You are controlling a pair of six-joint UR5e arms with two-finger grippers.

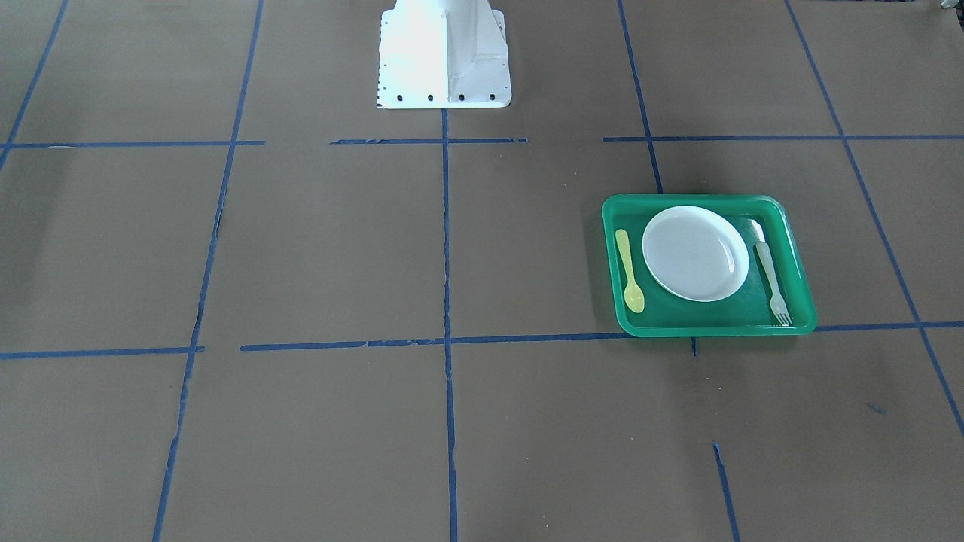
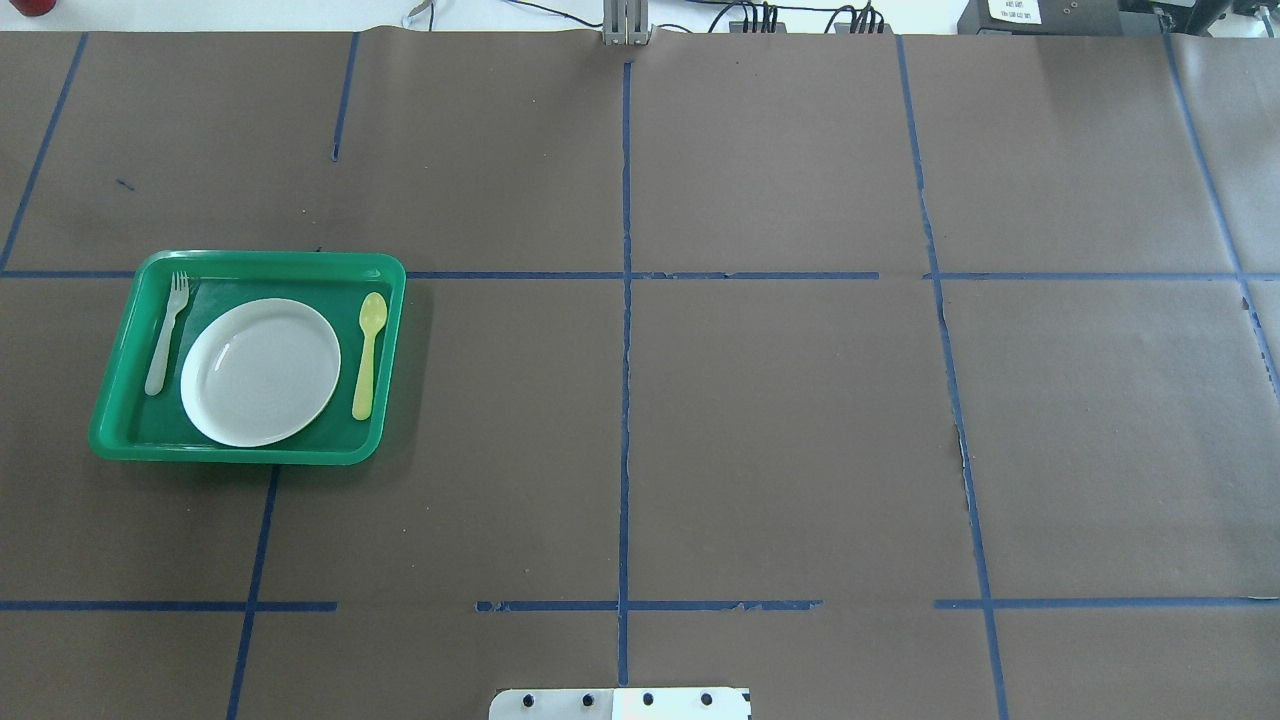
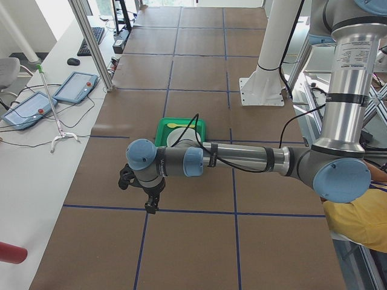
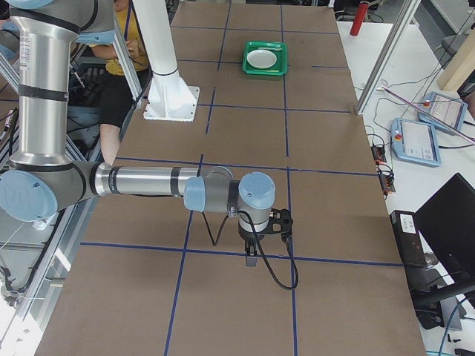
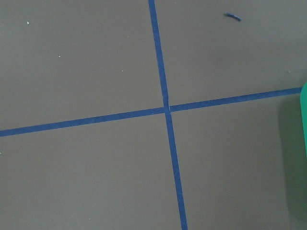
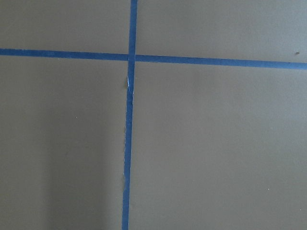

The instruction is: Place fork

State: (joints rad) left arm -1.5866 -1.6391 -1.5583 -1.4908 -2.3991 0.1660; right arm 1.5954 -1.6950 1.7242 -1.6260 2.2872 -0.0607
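Observation:
The pale translucent fork (image 2: 165, 335) lies in the green tray (image 2: 240, 452) along its left side, tines pointing away from the robot, beside the white plate (image 2: 260, 370). It also shows in the front-facing view (image 1: 773, 282), right of the plate (image 1: 694, 253) in the tray (image 1: 708, 327). My left gripper (image 3: 148, 202) hangs above the table, short of the tray (image 3: 180, 124) on the camera's side. My right gripper (image 4: 252, 256) hangs over bare table, far from the tray (image 4: 265, 58). Both show only in side views, so I cannot tell if they are open or shut.
A yellow spoon (image 2: 368, 352) lies in the tray on the plate's other side (image 1: 629, 271). The robot's white base (image 1: 443, 56) stands at the table's middle edge. Blue tape lines grid the brown table. The tray's edge (image 5: 303, 120) shows at the right of the left wrist view.

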